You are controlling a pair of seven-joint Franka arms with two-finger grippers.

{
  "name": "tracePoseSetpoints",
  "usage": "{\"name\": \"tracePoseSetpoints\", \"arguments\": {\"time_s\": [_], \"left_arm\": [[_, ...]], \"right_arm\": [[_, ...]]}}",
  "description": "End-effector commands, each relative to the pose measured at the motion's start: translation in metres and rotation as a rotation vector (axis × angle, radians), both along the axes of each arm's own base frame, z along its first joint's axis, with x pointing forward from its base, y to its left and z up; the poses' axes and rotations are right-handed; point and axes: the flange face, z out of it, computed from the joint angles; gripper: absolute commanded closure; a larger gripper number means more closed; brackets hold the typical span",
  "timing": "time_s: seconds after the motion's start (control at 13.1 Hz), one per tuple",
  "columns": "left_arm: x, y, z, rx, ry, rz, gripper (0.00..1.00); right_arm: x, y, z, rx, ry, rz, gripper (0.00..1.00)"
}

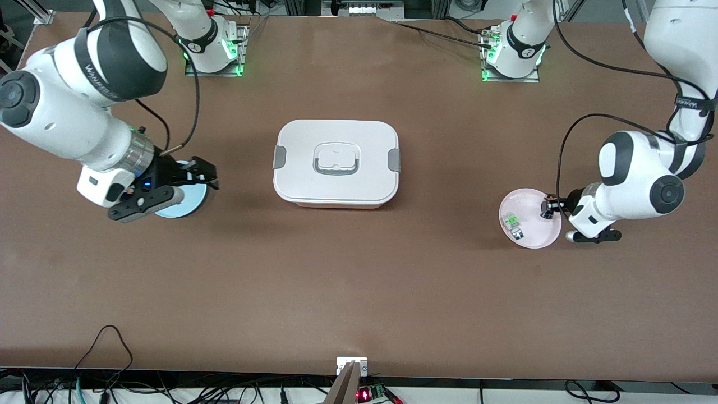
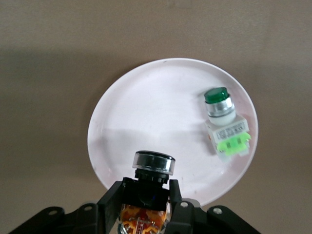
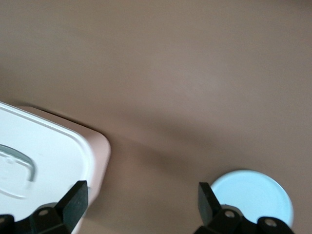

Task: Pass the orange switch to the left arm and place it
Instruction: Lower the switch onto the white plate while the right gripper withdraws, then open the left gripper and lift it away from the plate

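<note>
We see the switch (image 2: 148,187) pinched in the left gripper (image 2: 146,204) over the pink plate (image 2: 146,112), where a green switch (image 2: 224,124) lies. The box (image 1: 335,163) sits mid-table, well apart. Over the blue plate (image 1: 188,205) at the right arm's end, the right gripper (image 1: 203,174) hovers, fingers spread, holding nothing.

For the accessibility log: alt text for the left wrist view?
The left gripper is shut on the orange switch over the edge of a pink plate. A green switch lies on the plate, which sits on a brown table.
</note>
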Motion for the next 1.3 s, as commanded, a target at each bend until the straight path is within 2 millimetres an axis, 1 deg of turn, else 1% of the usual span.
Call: {"name": "tracePoseSetpoints", "arguments": {"time_s": [0.0,0.08,0.15,0.23,0.31,0.38,0.46,0.54,0.61,0.69,0.77,0.84,0.92,1.0,1.07,1.15,1.22], "left_arm": [[0.012,-0.003,-0.013,0.015,-0.04,-0.034,1.0],[0.013,0.001,-0.025,0.026,-0.052,-0.047,0.92],[0.014,0.004,-0.03,0.037,-0.067,-0.062,0.23],[0.015,0.007,-0.03,0.042,-0.07,-0.072,0.0],[0.015,0.004,-0.028,0.043,-0.071,-0.075,0.0],[0.016,0.004,-0.02,0.048,-0.078,-0.079,0.0],[0.018,0.001,-0.004,0.056,-0.093,-0.083,0.0],[0.019,-0.002,0.013,0.066,-0.104,-0.087,0.0],[0.023,-0.004,0.035,0.078,-0.132,-0.088,0.0],[0.026,-0.004,0.06,0.093,-0.159,-0.093,0.0],[0.034,-0.012,0.09,0.097,-0.158,-0.104,0.0],[0.044,-0.02,0.126,0.085,-0.138,-0.107,0.0],[0.051,-0.018,0.163,0.088,-0.111,-0.107,0.0],[0.055,-0.024,0.201,0.087,-0.096,-0.115,0.0],[0.052,-0.03,0.233,0.084,-0.077,-0.125,0.0],[0.046,-0.035,0.263,0.09,-0.071,-0.133,0.0],[0.039,-0.04,0.286,0.101,-0.082,-0.141,0.0]], "right_arm": [[-0.013,-0.03,0.019,-0.1,0.064,-0.095,0.0],[-0.016,-0.044,0.029,-0.119,0.079,-0.145,0.0],[-0.021,-0.058,0.041,-0.142,0.081,-0.191,0.0],[-0.028,-0.065,0.06,-0.159,0.055,-0.211,0.0],[-0.035,-0.077,0.081,-0.157,0.02,-0.235,0.0],[-0.038,-0.078,0.088,-0.158,0.012,-0.237,0.0],[-0.048,-0.085,0.105,-0.159,-0.005,-0.251,0.0],[-0.055,-0.089,0.112,-0.163,0.009,-0.258,0.0],[-0.059,-0.093,0.116,-0.165,0.022,-0.27,0.0],[-0.063,-0.094,0.119,-0.165,0.023,-0.293,0.0],[-0.064,-0.094,0.121,-0.168,0.027,-0.312,0.0],[-0.064,-0.095,0.12,-0.168,0.029,-0.318,0.0],[-0.064,-0.095,0.119,-0.169,0.03,-0.316,0.0],[-0.063,-0.095,0.119,-0.168,0.029,-0.315,0.0],[-0.062,-0.094,0.119,-0.166,0.027,-0.313,0.0],[-0.062,-0.095,0.119,-0.162,0.03,-0.313,0.0],[-0.062,-0.094,0.119,-0.158,0.031,-0.312,0.0]]}}
